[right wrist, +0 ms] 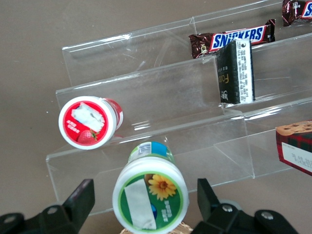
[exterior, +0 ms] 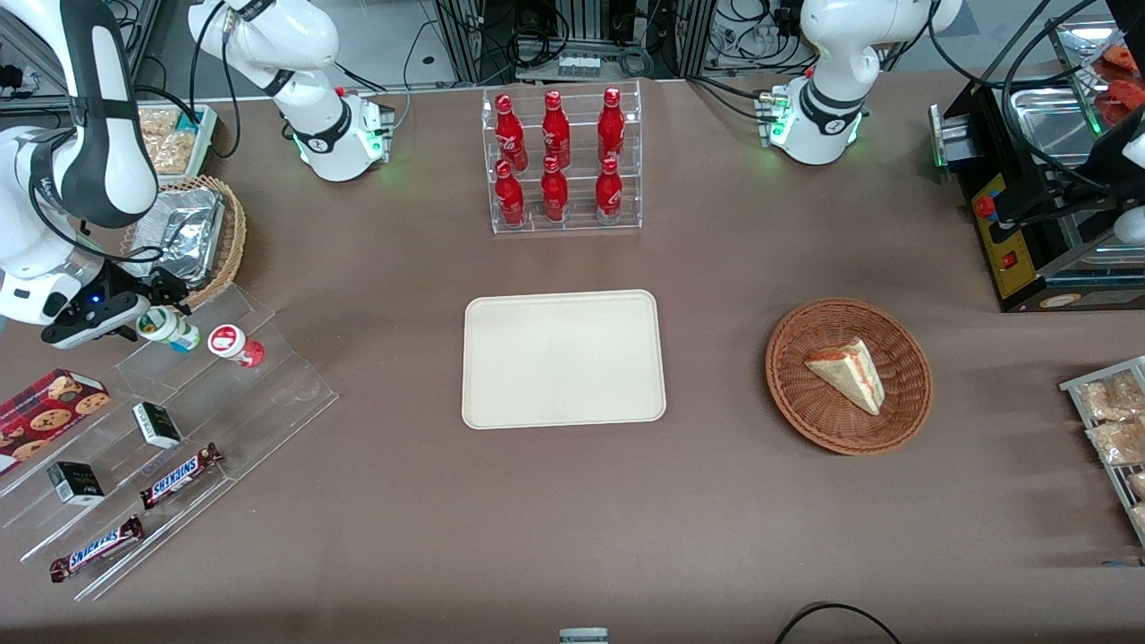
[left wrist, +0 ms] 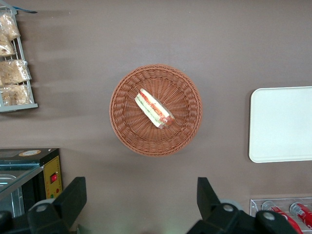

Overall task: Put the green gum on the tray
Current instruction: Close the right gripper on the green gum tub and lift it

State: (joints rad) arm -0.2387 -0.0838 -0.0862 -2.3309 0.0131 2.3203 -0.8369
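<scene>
A: Brown surface (exterior: 402,501) is carrying a lot: a clear stepped rack (exterior: 224,420) at the working arm's end, the tray (exterior: 564,358) lying bare mid-surface.

B: And the end effector (exterior: 152,309) is hovering over that rack's upper step, right at the green gum (exterior: 168,327).

A: From the wrist, its fingers (right wrist: 78,202) are standing spread, one on either side of the green gum's lid, not touching it.

B: I'd say it's straddling the bottle to line up a pinch across the round body.

A: Probably. The red gum (exterior: 234,344) is sitting just beside it on the next step down, so a tidy approach matters.

B: Gum is on the rack, well apart from the tray. Nothing's delivered yet.

A: Snickers (exterior: 179,475) are lying nearer the camera, out of the way.
</scene>
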